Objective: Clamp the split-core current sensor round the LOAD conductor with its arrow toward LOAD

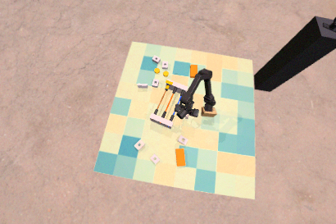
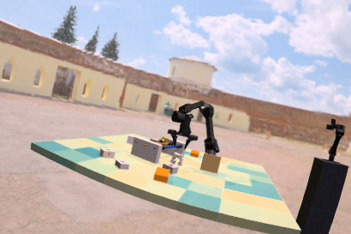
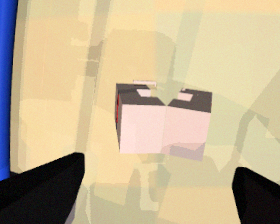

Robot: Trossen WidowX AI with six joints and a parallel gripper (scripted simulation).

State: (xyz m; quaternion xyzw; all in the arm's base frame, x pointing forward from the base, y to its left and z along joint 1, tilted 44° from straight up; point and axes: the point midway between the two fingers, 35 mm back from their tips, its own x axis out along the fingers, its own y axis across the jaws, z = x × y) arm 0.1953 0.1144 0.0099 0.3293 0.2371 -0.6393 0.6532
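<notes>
The split-core sensor is a pale pink-white block with dark jaw tops. It stands on the mat, in the middle of the wrist view, beside the blue conductor and apart from it. My gripper is open and empty. It hangs above the sensor, with its dark fingers wide on either side and not touching it. The blue conductor runs with orange and dark ones in the rack. I cannot read a LOAD marker. In the top view the sensor is hidden under the gripper.
Several small white blocks lie scattered on the checkered mat. There are two orange blocks, two yellow discs, the arm's tan base block, and a black pillar off the mat at the right.
</notes>
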